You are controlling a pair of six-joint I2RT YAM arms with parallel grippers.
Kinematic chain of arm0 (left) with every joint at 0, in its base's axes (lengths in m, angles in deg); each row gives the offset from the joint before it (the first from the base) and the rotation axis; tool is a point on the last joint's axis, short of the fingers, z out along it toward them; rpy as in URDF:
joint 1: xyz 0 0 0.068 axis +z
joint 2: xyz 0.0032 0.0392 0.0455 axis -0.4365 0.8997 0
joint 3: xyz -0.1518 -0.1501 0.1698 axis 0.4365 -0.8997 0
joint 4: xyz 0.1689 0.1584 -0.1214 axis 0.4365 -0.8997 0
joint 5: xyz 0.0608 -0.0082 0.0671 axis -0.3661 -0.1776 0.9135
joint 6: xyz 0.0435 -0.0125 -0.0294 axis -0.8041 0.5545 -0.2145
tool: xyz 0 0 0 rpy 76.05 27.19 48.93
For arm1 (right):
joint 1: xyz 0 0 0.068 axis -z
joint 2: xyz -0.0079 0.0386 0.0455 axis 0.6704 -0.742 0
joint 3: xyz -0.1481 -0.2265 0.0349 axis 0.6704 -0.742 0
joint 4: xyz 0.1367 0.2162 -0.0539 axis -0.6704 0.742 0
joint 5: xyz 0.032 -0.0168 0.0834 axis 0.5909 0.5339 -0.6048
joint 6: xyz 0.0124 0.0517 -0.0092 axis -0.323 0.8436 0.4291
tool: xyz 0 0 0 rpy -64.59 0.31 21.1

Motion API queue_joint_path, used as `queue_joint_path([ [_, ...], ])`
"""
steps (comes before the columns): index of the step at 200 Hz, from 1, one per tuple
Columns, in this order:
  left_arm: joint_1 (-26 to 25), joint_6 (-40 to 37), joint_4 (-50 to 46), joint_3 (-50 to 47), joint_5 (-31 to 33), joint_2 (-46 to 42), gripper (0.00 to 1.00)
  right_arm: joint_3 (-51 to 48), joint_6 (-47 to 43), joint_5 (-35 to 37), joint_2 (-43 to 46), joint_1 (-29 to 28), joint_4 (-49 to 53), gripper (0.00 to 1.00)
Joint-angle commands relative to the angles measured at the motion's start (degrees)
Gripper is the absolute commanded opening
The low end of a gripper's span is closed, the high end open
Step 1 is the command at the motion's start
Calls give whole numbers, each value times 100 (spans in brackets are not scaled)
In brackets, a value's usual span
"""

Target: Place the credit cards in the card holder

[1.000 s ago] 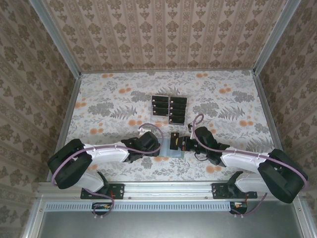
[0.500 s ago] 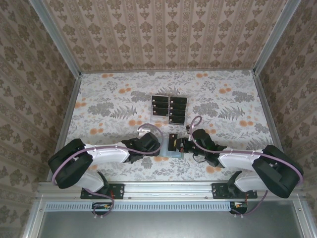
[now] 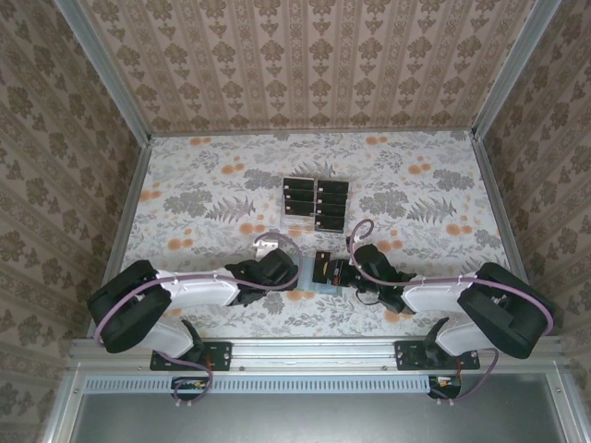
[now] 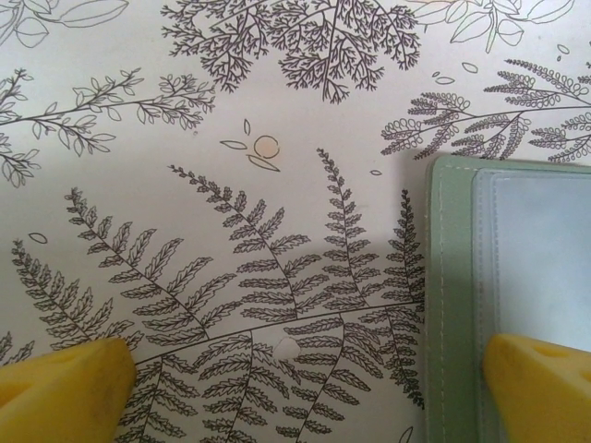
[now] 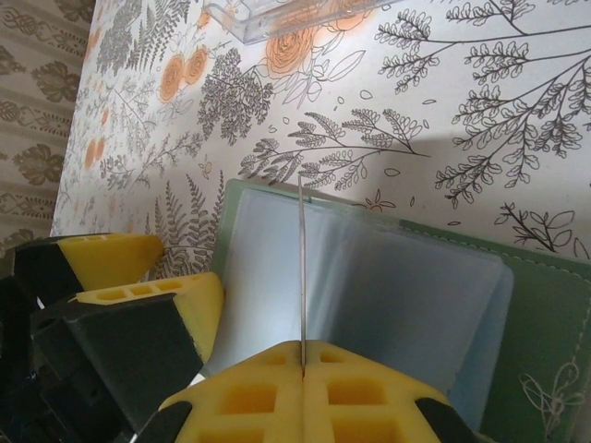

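Pouch of flat sage-green material with clear plastic pockets, the card holder [image 5: 545, 305], lies on the fern-and-flower printed table cover [image 4: 231, 138] near the front centre, between both grippers. Right gripper [image 5: 303, 355] is pressed together, pinching one thin black rectangular credit card [image 3: 323, 266]. In the right wrist view the card is edge-on, standing upright over the holder's clear pockets. Left gripper [image 4: 300, 388] is spread wide, holding nothing. One yellow fingertip [image 4: 540, 383] is over the holder's edge, contact unclear; the other is over bare table cover. Clear tiered plastic rack [image 3: 315, 221] sits farther back, apart from the holder, with more black cards [image 3: 331, 197] in two columns.
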Motion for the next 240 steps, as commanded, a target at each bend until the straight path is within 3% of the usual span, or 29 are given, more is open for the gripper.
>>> queue_joint_path([
  [1,18,250,-581,-283,-3,43,100,-60,137,155,-227,-61,-293,0],
  [68,17,294,-500,-387,-25,35,100,-77,371,69,-394,-157,-613,0],
  [150,-47,218,-1053,-248,124,-786,100,-80,-231,174,208,-170,811,0],
  [199,-336,405,-1034,-260,128,-1081,100,106,-1006,-315,425,312,1741,0],
  [240,-356,-329,-668,144,-41,-803,100,169,-1430,-770,434,742,1942,0],
])
